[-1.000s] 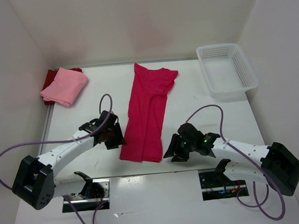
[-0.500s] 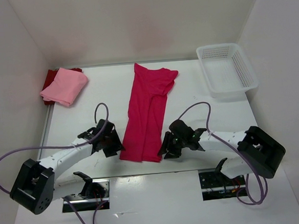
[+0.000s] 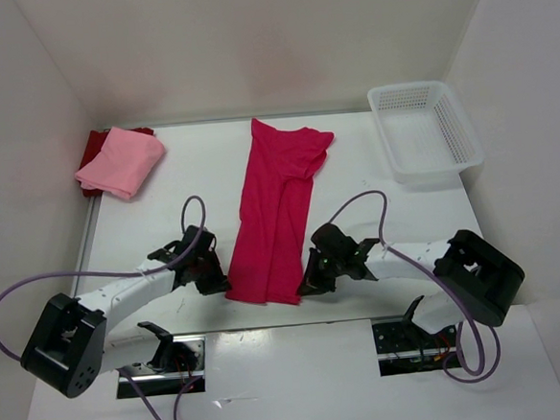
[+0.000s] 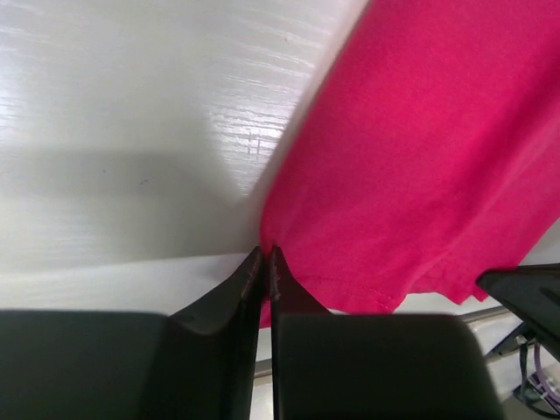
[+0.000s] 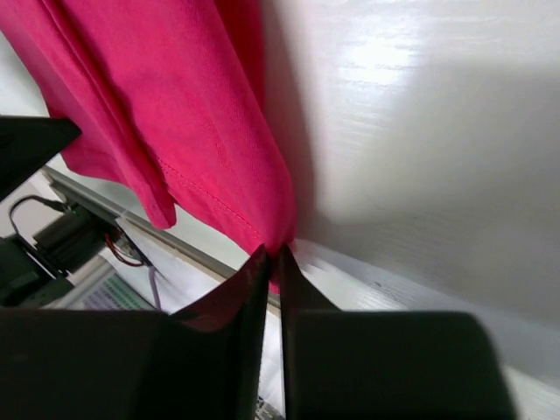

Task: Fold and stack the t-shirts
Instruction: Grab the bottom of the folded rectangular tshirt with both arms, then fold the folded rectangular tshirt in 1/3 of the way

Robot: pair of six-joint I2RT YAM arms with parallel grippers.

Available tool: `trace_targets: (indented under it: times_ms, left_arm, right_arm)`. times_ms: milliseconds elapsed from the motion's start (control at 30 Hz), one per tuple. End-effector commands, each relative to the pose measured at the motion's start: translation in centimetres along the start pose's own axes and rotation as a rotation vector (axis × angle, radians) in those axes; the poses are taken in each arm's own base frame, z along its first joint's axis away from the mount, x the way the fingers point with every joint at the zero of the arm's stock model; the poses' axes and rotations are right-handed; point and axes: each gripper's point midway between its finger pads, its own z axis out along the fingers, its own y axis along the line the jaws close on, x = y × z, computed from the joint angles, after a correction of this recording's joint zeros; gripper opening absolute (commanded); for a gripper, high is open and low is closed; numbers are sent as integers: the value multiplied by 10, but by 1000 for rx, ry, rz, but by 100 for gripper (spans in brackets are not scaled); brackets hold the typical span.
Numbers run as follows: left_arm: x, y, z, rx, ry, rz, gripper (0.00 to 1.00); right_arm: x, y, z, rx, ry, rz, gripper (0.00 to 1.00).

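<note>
Overhead, we are seeing the magenta t-shirt (image 3: 278, 210) lying lengthwise across the middle of the table, with the left pincer (image 3: 220, 283) at one near hem corner and the right pincer (image 3: 307, 285) at the other. The light pink t-shirt (image 3: 123, 161) is resting on the dark red t-shirt (image 3: 91, 144) in the far left corner. From the left wrist, we are watching the jaws pressing together on the hem's edge. From the right wrist, we are seeing the same: jaws clamping the cloth's corner.
</note>
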Motion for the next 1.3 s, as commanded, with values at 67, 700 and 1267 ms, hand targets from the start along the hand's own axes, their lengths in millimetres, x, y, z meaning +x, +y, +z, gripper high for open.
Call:
trace_targets:
  times_ms: [67, 700, 1267]
  left_arm:
    - [-3, -16, -12, 79, -11, 24, 6]
    - [-166, -112, -46, 129, -283, 114, 0]
    - [-321, -171, 41, 134, -341, 85, 17]
  right_arm:
    - [8, 17, -1, -30, 13, -35, 4]
    - [-142, 58, -78, -133, -253, -74, 0]
    - [-329, 27, -47, 1, -366, 3, 11]
